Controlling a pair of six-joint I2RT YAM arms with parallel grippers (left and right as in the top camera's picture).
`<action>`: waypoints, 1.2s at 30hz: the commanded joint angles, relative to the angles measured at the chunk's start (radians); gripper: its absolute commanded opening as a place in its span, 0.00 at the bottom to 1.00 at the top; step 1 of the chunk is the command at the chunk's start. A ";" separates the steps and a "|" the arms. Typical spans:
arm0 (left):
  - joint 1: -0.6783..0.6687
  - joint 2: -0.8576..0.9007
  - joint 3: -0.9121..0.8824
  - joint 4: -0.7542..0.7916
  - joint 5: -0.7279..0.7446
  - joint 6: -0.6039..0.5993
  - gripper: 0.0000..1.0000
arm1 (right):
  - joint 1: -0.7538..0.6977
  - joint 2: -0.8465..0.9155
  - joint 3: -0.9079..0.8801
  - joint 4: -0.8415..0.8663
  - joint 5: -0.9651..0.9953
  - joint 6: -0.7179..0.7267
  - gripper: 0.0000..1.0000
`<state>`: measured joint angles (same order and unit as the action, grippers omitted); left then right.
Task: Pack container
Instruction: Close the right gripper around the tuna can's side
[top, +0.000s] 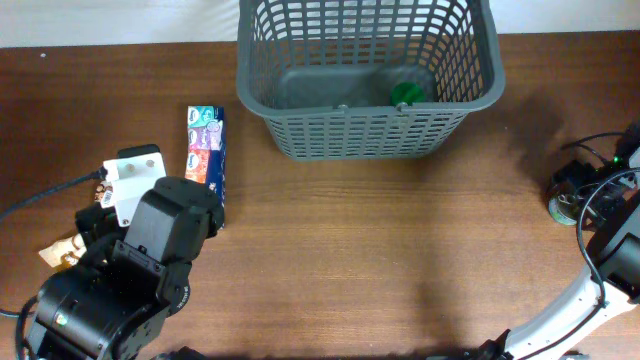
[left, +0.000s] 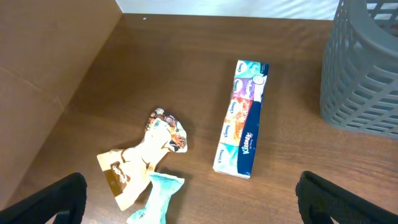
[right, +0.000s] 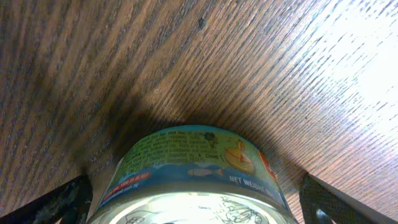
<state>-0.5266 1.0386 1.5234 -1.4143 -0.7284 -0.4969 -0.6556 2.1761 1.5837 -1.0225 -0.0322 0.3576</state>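
Two end effectors work over a brown wooden worktop.

1. Left end effector: released. Its fingers stand wide apart and hold nothing. It hangs above the worktop.
2. Ahead of the left end effector and slightly to its right, a long tissue pack lies flat. Ahead and to its left lie crumpled snack wrappers, close to the tissue pack but not touching it.
3. Far ahead and to the right of the left end effector stands the container, upright on the worktop and well apart from the tissue pack.
4. A green-lidded jar rests on the container's bottom.
5. Right end effector: released, fingers spread wide. A tin can sits upright between them, directly below the wrist. Finger contact with the can's wall cannot be confirmed.
6. From the right end effector, the container lies well apart, toward the left arm's side.
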 joint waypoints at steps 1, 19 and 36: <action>0.006 0.001 0.011 -0.001 0.011 0.005 1.00 | -0.006 0.036 -0.009 -0.005 0.016 -0.010 0.99; 0.006 0.001 0.011 -0.001 0.011 0.005 1.00 | -0.006 0.036 -0.009 -0.005 0.016 -0.009 0.70; 0.006 0.001 0.011 -0.001 0.011 0.005 1.00 | -0.006 0.036 -0.009 -0.005 -0.013 -0.006 0.31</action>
<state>-0.5266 1.0386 1.5234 -1.4143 -0.7284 -0.4969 -0.6559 2.1761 1.5841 -1.0275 -0.0360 0.3511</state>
